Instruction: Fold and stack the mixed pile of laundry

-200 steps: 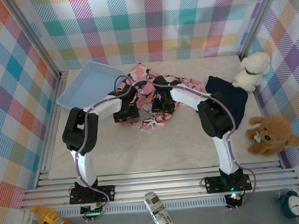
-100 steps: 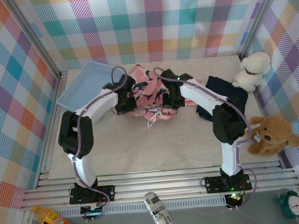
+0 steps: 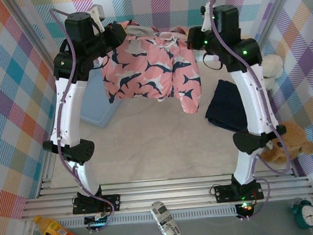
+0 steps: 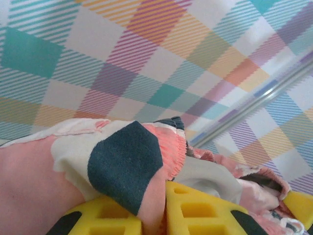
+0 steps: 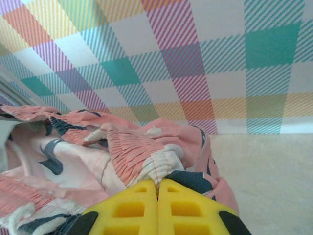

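Left gripper (image 3: 119, 35) and right gripper (image 3: 192, 38) are both up high, and strung between them is the pink garment (image 3: 150, 64), hanging clear above the table (image 3: 159, 149). On the left wrist camera the yellow fingers (image 4: 195, 210) are clamped on a bunched fold of it, cloth wedged right in the gap. On the right wrist camera the jaws sit pressed together, nipping the gathered, elasticated edge at their tips. So each gripper has one top corner, and the cloth sags in the middle.

It's soft, thin fabric, pink with navy-and-white shapes printed all over, ruched along the band, one side trailing lower under the right gripper.

Below the pink garment, the table is a pale, smooth beige surface. Down and to the right of the pink garment lies the navy T-shirt (image 3: 228, 110), plain, dark and folded into a flat rectangle. Under its left edge sits a light blue plastic basket (image 3: 99, 102). Further right of it are a brown plush toy (image 3: 287, 146) and a white plush toy (image 3: 271, 66). Behind the pink garment rise pastel plaid walls (image 3: 159, 4).
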